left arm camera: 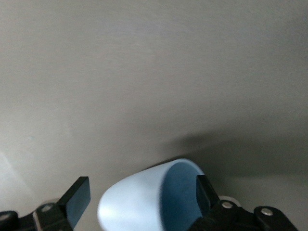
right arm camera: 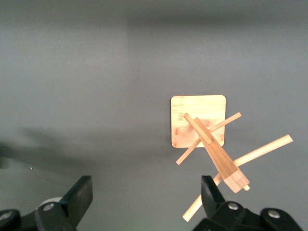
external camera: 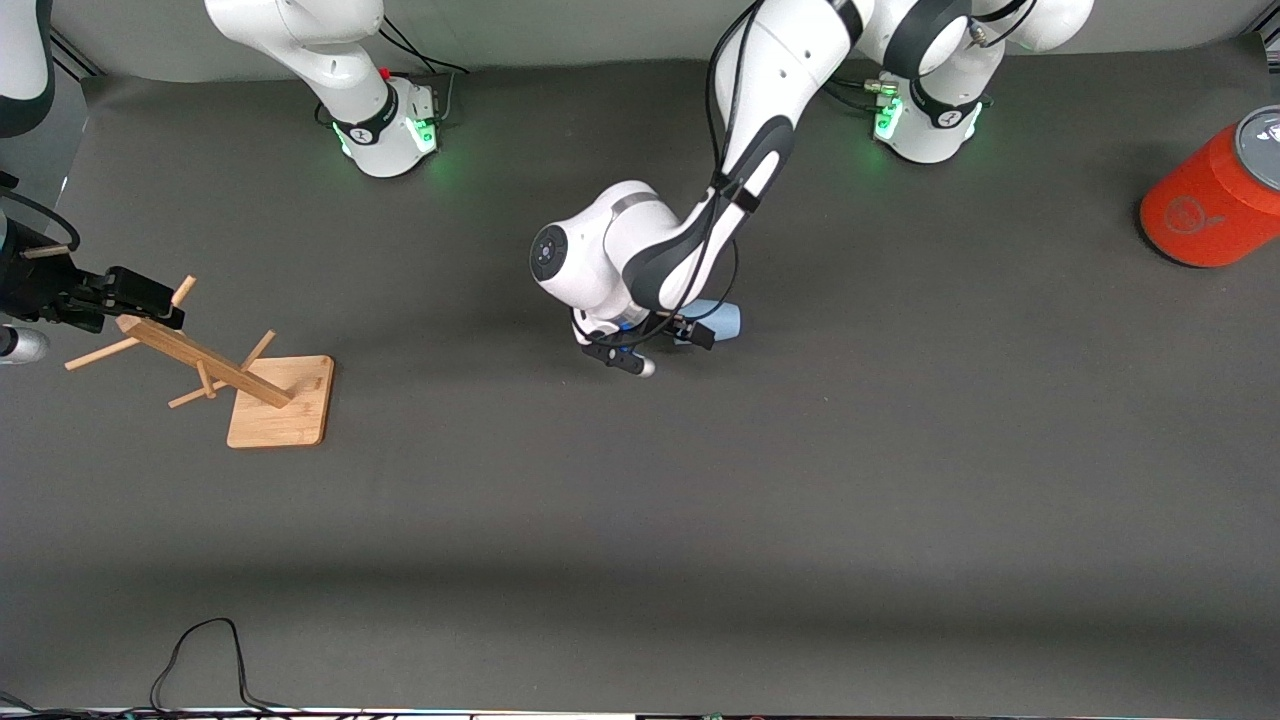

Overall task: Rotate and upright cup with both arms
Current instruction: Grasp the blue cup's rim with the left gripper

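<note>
- The wooden rack (external camera: 262, 392) stands nearest the camera, at the right arm's end of the table, directly under the right gripper (right arm camera: 147, 199), which hovers with jaws wide and empty.
- The left gripper (left arm camera: 142, 198) is down at mid-table, fingers spread around the cup (external camera: 722, 320), which lies on its side between them.
- The orange can (external camera: 1215, 200) sits well apart from the left gripper.

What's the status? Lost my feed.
Left gripper open, fingers straddling the cup at mid-table, not closed on it. Right gripper open above the wooden rack, waiting. Nothing in the way.
</note>
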`<move>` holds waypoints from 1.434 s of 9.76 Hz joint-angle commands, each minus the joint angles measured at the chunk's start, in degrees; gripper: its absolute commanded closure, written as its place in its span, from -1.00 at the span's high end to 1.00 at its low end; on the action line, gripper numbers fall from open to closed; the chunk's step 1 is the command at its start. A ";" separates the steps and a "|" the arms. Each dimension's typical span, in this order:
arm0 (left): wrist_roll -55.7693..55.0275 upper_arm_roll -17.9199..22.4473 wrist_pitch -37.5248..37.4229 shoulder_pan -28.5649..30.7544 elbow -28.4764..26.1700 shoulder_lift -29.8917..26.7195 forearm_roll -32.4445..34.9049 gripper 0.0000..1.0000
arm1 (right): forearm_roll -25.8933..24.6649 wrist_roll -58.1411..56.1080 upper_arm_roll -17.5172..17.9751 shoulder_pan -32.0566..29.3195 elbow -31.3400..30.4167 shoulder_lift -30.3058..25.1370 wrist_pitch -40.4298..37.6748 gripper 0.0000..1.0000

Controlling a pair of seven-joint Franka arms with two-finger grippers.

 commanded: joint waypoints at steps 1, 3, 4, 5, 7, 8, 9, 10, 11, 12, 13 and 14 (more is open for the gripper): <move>1.28 0.71 -0.42 -1.08 0.63 0.77 1.80 0.81 | -0.75 -1.22 0.39 -0.30 -1.01 -0.74 0.57 1.00; 6.91 0.80 -3.57 -1.08 1.15 0.51 4.01 0.69 | -0.75 -1.49 0.48 -0.21 -0.93 -0.65 0.83 1.00; 9.02 0.89 -4.89 -1.17 1.24 0.34 4.36 0.69 | -0.75 -1.49 0.48 -0.21 -1.01 -0.65 1.00 1.00; 9.65 0.80 -5.51 -1.17 1.24 0.33 6.10 0.53 | -0.75 -1.40 0.48 -0.21 -0.93 -0.65 1.01 1.00; 9.74 0.71 -5.78 -1.43 1.15 0.25 7.61 -0.41 | -0.67 -1.31 0.48 -0.12 -0.49 -0.47 1.01 1.00; 10.18 0.71 -6.31 -1.96 1.15 0.33 8.23 -0.99 | -0.67 -1.31 0.57 -0.21 -0.49 -0.39 1.01 1.00; 10.35 0.80 -6.57 -2.05 1.15 0.33 8.32 -1.00 | -0.67 -1.31 0.57 -0.12 -0.40 -0.30 1.01 1.00; 12.71 0.97 -6.84 -1.88 1.24 -0.01 8.84 -1.00 | -0.67 -1.31 0.57 -0.12 -0.49 -0.21 1.01 1.00; 14.30 1.15 -7.62 -1.61 2.20 -0.54 8.32 -1.00 | -0.75 -1.22 0.66 0.92 -0.40 -0.21 1.01 1.00; 14.05 1.15 -10.94 -0.65 5.60 -0.63 7.45 -1.00 | -0.84 -1.22 0.66 0.93 0.21 -0.21 1.01 1.00; 13.96 1.15 -15.15 1.01 10.34 -0.98 5.87 -1.00 | -1.10 -1.22 0.57 1.02 0.13 -0.21 1.01 1.00; 14.57 0.89 -18.49 4.42 13.69 -2.38 5.08 -1.00 | -2.24 -1.31 0.66 1.02 0.13 -0.21 1.01 1.00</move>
